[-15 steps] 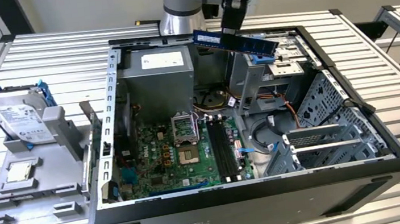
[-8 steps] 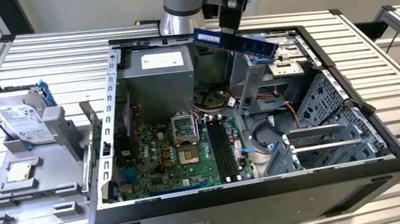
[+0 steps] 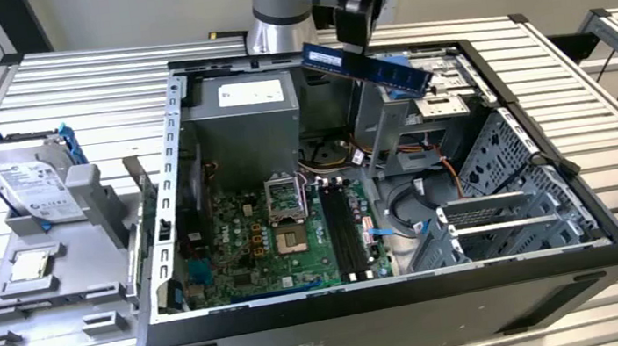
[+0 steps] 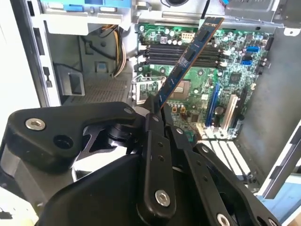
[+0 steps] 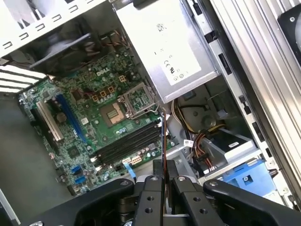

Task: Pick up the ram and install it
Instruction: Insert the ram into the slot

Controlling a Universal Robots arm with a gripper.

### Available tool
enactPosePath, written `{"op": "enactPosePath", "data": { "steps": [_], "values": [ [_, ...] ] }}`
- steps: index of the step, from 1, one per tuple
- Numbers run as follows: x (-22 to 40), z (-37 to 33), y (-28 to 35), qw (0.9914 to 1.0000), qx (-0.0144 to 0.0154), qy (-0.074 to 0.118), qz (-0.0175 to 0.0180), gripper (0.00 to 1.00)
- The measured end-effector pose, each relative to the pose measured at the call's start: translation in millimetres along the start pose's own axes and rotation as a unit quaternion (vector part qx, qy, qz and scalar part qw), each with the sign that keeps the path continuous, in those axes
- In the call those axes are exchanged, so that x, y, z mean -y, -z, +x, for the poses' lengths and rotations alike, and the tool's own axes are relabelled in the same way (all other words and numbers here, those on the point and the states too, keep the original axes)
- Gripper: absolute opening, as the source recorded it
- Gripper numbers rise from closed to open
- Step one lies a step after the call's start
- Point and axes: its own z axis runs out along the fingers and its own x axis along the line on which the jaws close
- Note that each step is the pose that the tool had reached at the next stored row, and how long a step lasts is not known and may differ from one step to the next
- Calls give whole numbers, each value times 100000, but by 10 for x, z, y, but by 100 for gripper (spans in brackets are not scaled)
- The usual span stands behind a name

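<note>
Since the ram [image 3: 398, 75] hangs tilted in the air above the open computer case [image 3: 420, 305], we judge the pick-up done and the carry toward the board in hand; none of the install is done yet. The gripper [image 3: 353, 42] has its fingers [image 4: 153, 141] clenched near the middle of the stick. In the second wrist view the ram [image 4: 190, 54] juts out slantwise over the board, and in the first wrist view we see it edge-on.

Seating it, as we judge it, calls for bringing the stick level, contact edge down, in line with one of the memory slots [image 3: 346, 230], and then pressing it straight in. The slots look vacant to us.

From the exterior view's left we find:
- a hard drive [image 3: 34, 185] in blue brackets, upright on a grey fixture [image 3: 52, 289], well apart from the work;
- the power supply [image 3: 243, 115] at the back of the case;
- the motherboard [image 3: 254, 250] with its processor socket [image 3: 291, 219] just beside the slots;
- a drive bay frame [image 3: 398, 127] right under the held stick;
- cables [image 3: 430, 154] looping near the slots;
- a drive cage [image 3: 509, 166].

The frame and the cables, we think, crowd the way down.
</note>
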Motion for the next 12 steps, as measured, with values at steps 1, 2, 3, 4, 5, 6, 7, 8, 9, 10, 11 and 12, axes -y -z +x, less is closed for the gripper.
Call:
{"op": "enactPosePath", "data": {
  "steps": [1,2,3,4,5,6,7,8,9,10,11,12],
  "values": [
    [0,0,-2,99997,8,-788,9,0],
    [0,0,-2,99986,16,-1666,8,0],
    [0,0,-3,99967,41,-2587,2,0],
    [0,0,-5,99938,78,-3522,-9,0],
    [0,0,-6,99909,105,-4256,-16,0],
    [0,0,-6,99891,120,-4665,-22,0],
    [0,0,-6,99877,126,-4947,-23,0],
    [0,0,-6,99868,132,-5141,-26,0],
    [0,0,-5,99858,132,-5321,-27,0],
    [0,0,-5,99849,138,-5483,-28,0],
    [0,0,-6,99842,144,-5623,-30,0],
    [0,0,-6,99834,147,-5755,-31,0]
  ]
}}
